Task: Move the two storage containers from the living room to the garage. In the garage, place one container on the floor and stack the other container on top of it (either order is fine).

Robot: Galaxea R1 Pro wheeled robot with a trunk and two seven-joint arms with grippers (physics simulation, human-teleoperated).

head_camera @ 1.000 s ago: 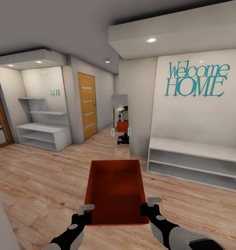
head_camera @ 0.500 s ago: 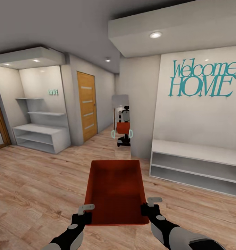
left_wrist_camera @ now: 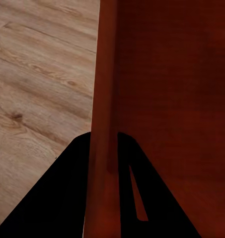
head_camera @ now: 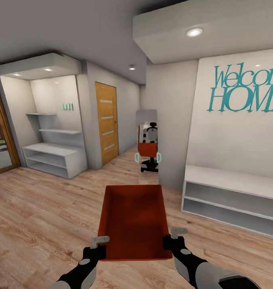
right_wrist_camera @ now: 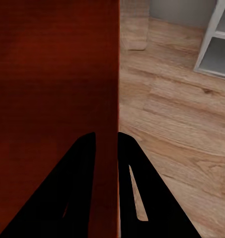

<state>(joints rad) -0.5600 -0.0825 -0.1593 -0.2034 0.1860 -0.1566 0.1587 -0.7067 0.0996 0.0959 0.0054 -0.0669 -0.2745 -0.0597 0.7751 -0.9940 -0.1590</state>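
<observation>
One red-orange open-top storage container [head_camera: 132, 218] hangs in front of me over the light wood-plank floor, held level by both arms. My left gripper [head_camera: 100, 245] is shut on its near left wall, and my right gripper [head_camera: 171, 241] is shut on its near right wall. The left wrist view has the container's wall [left_wrist_camera: 103, 99] clamped between the dark fingers of the left gripper [left_wrist_camera: 103, 139]. From the right wrist, the container's wall [right_wrist_camera: 108, 74] runs between the fingers of the right gripper [right_wrist_camera: 107, 136]. The other container is out of view.
A mirror [head_camera: 148, 140] straight ahead reflects me with the box. A white low bench shelf [head_camera: 229, 196] stands at the right under teal "Welcome HOME" lettering [head_camera: 245, 90]. A wooden door with pale stripes [head_camera: 106, 122] and white shelves [head_camera: 54, 154] are at the left.
The whole view has shifted: the sign, bench and mirror slid right and grew a little, so the camera moved. The container stays held the same way in both grippers.
</observation>
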